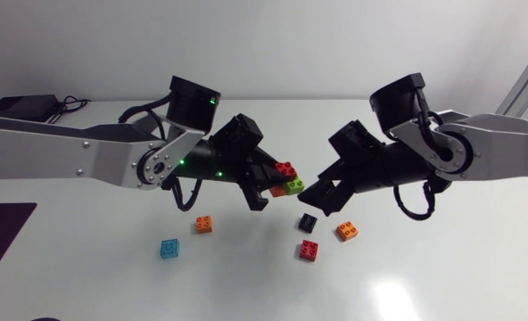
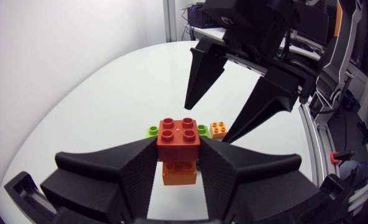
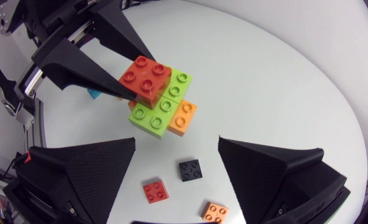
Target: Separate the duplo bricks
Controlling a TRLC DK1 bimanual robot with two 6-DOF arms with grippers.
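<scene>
Stacked: red brick (image 1: 286,168), green brick (image 1: 296,185), orange brick (image 1: 277,190). On the white table (image 1: 442,276) lie a blue brick (image 1: 169,248), a black brick (image 1: 308,222), a loose red brick (image 1: 309,250) and two loose orange bricks (image 1: 204,224) (image 1: 347,231).

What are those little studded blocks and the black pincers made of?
The red studded brick and the green brick beneath look like moulded hard plastic: slight sheen, even colour, crisp studs. The left pincer holding them seems matte black plastic, finely ridged, possibly printed.

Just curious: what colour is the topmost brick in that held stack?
Red; the top brick shows best in the right wrist view.
</scene>
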